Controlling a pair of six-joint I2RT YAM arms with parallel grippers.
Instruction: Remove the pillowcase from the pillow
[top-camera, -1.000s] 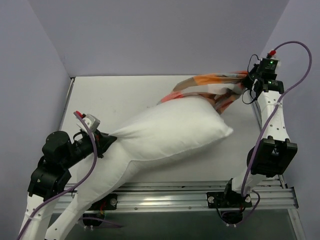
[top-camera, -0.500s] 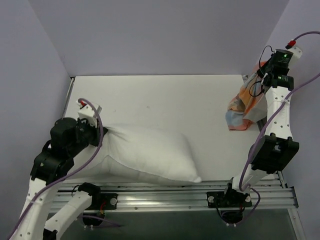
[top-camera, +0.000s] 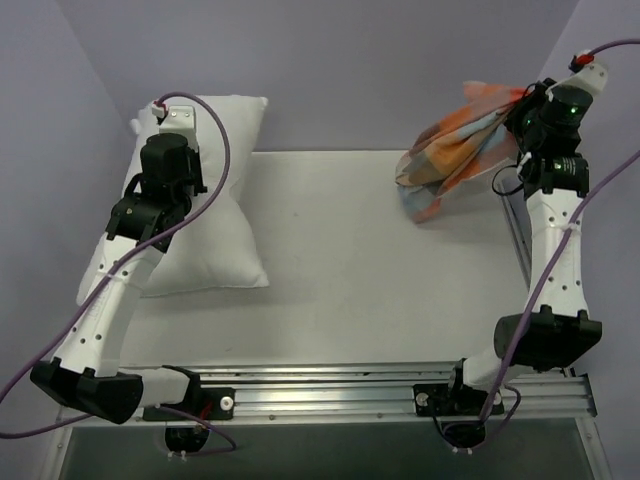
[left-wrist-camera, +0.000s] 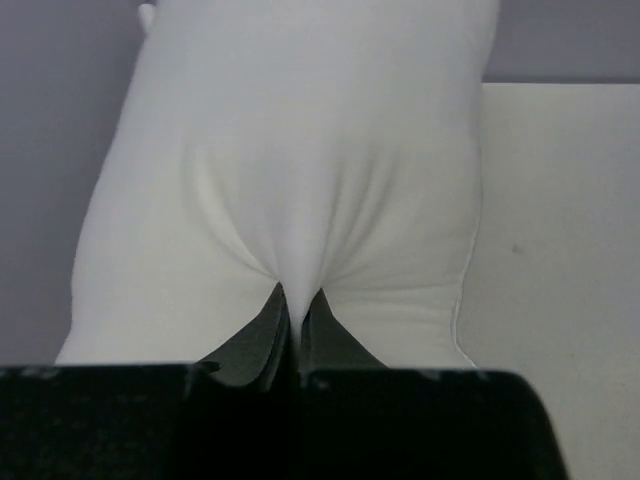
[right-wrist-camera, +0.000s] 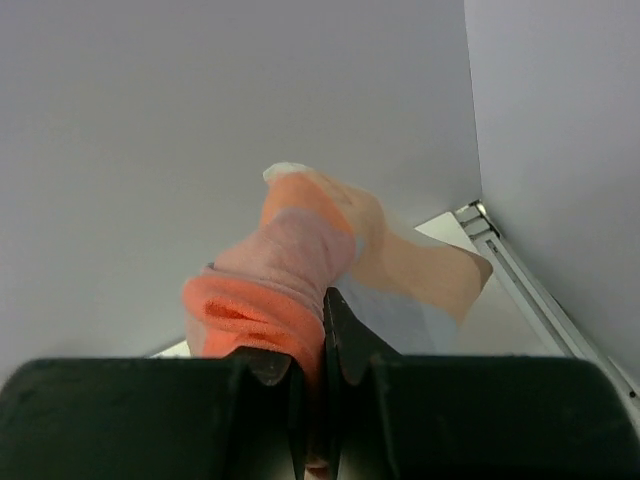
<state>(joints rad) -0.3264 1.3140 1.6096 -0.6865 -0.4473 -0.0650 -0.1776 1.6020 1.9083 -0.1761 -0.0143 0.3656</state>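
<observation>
The plump white pillow (top-camera: 215, 200) is bare and propped at the far left, leaning toward the left wall. My left gripper (left-wrist-camera: 293, 300) is shut on a pinch of the pillow (left-wrist-camera: 310, 170), whose fabric puckers into the jaws. The left arm covers its fingers in the top view. The checked orange, peach and blue pillowcase (top-camera: 455, 155) hangs in the air at the far right, well apart from the pillow. My right gripper (top-camera: 522, 100) is raised near the back wall and shut on a bunched orange fold of the pillowcase (right-wrist-camera: 290, 270).
The white table (top-camera: 380, 260) lies between the two arms. Purple walls close the back and both sides. A metal rail (top-camera: 350, 385) runs along the near edge, and another rail (right-wrist-camera: 520, 270) runs along the table's right side.
The left arm swung the pillow from the near-left of the table up to the far-left corner. The right gripper lifted the pillowcase off the table, and it now hangs spread out to the left.
</observation>
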